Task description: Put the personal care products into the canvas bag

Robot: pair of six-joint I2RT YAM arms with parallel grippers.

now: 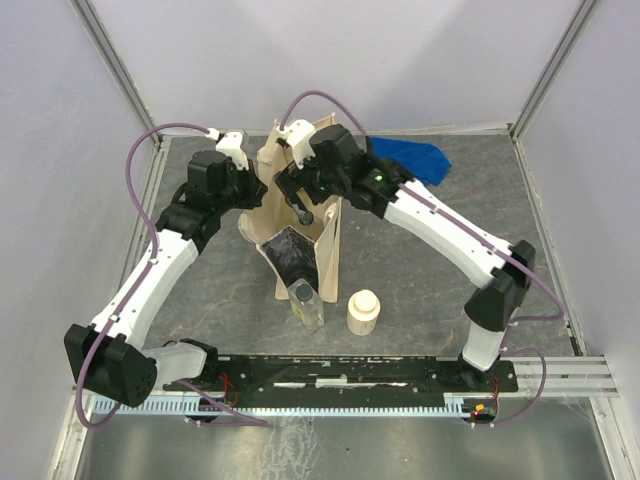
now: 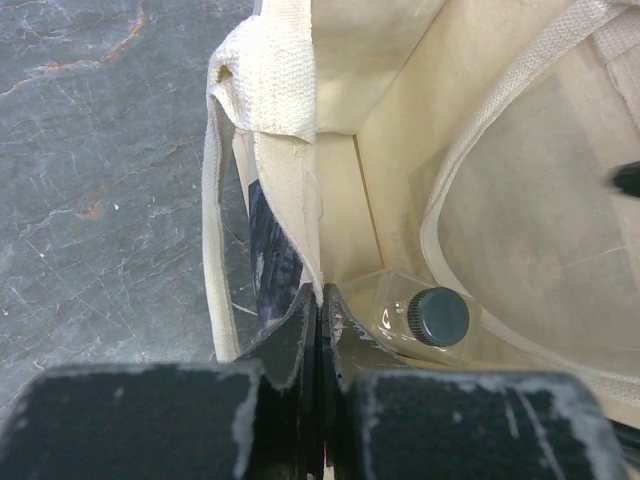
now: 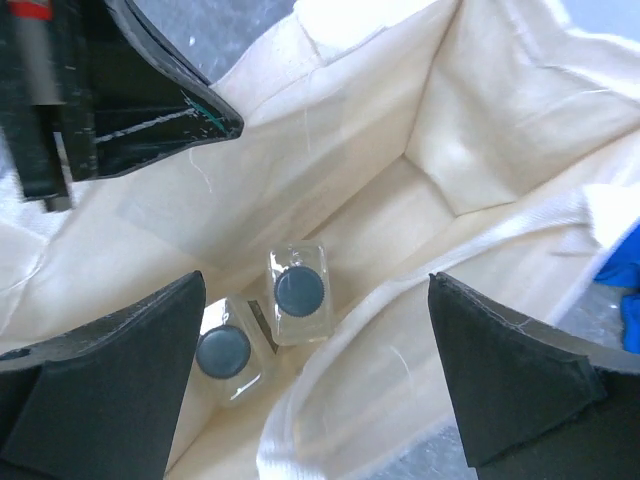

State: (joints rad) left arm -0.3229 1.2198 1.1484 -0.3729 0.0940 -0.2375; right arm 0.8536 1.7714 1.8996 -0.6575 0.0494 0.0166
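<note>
The beige canvas bag stands mid-table, its black patch facing the near side. My left gripper is shut on the bag's left rim and holds the mouth open. My right gripper is open and empty above the bag's mouth. In the right wrist view its jaws stand wide apart over two clear bottles with dark caps on the bag's floor. One of them shows in the left wrist view. Another clear bottle and the squat cream bottle stand on the table in front of the bag.
A blue cloth lies at the back right behind the right arm. White walls enclose the grey table on three sides. The arms' mounting rail runs along the near edge.
</note>
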